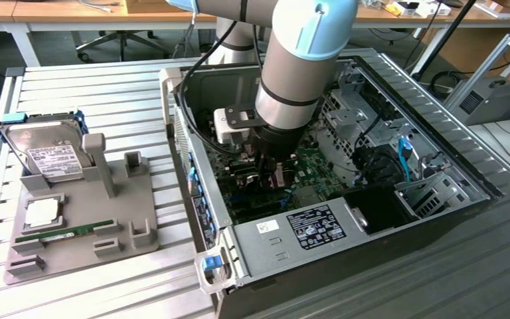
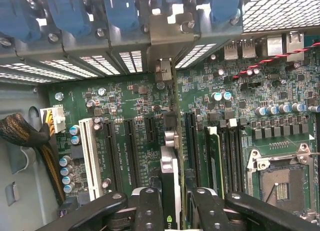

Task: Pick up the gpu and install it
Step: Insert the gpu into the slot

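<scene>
The gpu [image 2: 170, 161] is seen edge-on in the wrist view as a thin dark card. Its pale silver end bracket [image 2: 169, 33] sits against the case's rear slot frame. My gripper [image 2: 176, 211] is shut on the card, with a black finger [image 2: 150, 211] pressed on each side. The card stands on edge over the green motherboard [image 2: 135, 96], lined up along the dark expansion slots. Whether it is seated in a slot cannot be told. In the exterior view my gripper [image 1: 268, 174] reaches down inside the open computer case [image 1: 450, 173], with the gpu [image 1: 278, 178] showing below it.
A white slot [image 2: 91, 156], a memory stick in its slot [image 2: 214, 156] and the processor socket [image 2: 282, 181] flank the card. A cable bundle [image 2: 30, 136] lies near the case wall. On the exterior view's left, a grey holder [image 1: 87, 226] carries a hard drive [image 1: 47, 149] and a green memory stick [image 1: 64, 232].
</scene>
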Action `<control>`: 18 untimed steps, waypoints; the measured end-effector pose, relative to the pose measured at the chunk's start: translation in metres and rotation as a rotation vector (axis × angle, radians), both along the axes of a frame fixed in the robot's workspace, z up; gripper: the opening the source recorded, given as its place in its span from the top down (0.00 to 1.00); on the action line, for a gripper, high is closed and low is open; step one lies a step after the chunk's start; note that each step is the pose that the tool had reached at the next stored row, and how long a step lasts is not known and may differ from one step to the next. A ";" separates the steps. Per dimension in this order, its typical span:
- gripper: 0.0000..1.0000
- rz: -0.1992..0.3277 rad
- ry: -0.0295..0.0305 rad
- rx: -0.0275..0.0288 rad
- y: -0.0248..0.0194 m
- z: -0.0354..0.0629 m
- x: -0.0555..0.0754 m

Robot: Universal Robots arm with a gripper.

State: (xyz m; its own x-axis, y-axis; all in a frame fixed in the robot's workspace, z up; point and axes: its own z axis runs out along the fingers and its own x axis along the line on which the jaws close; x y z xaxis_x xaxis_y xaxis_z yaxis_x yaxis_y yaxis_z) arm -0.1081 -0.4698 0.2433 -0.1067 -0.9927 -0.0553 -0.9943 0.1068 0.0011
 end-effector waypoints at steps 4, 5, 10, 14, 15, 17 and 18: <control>0.73 0.000 0.0001 0.0001 0.0000 0.0000 0.000; 0.73 0.000 0.0000 0.0001 0.0000 0.0000 0.000; 0.73 0.000 0.0000 0.0001 0.0000 0.0000 0.000; 0.73 -0.001 -0.0004 0.0025 0.0001 -0.0007 0.000; 0.70 0.000 -0.0006 0.0022 0.0000 -0.0005 0.000; 0.64 0.000 -0.0001 0.0013 0.0000 -0.0001 0.000; 0.57 0.000 0.0000 0.0013 0.0000 0.0000 0.000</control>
